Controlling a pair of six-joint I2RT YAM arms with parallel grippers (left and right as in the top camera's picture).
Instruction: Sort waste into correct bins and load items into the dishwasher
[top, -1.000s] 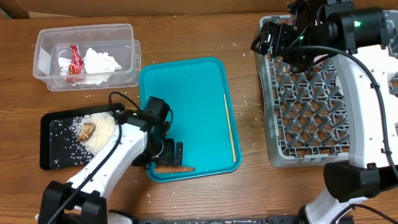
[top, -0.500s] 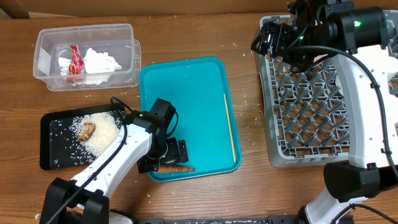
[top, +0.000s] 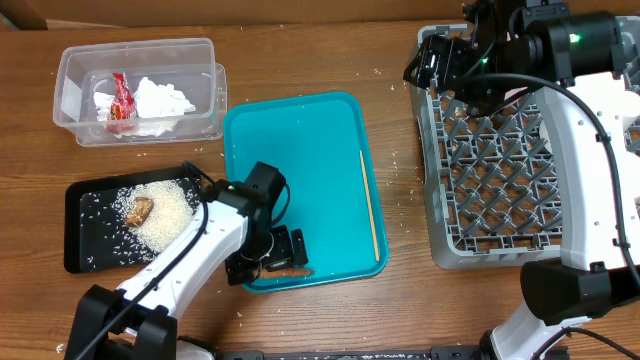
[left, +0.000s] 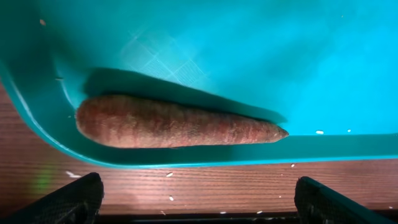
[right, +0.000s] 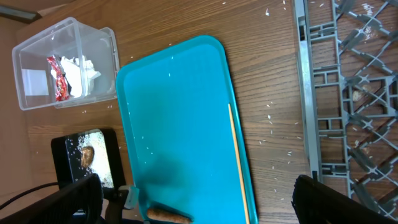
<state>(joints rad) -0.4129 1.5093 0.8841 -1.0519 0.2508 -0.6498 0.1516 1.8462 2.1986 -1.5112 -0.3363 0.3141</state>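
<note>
Carrot, just one, is seen lying in the near corner of the single teal tray; one thin stick is laid along its right side. Left fingers are spread wide above it, gripping nothing. Right fingers are likewise spread over the one grey rack. One wrapper and one napkin are counted in the clear tub, with one brown lump on rice in the black tray. Wood-grain tabletop throughout.

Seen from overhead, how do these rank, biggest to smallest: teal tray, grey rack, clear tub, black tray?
1. Grey rack
2. Teal tray
3. Clear tub and black tray: too alike to rank.
</note>
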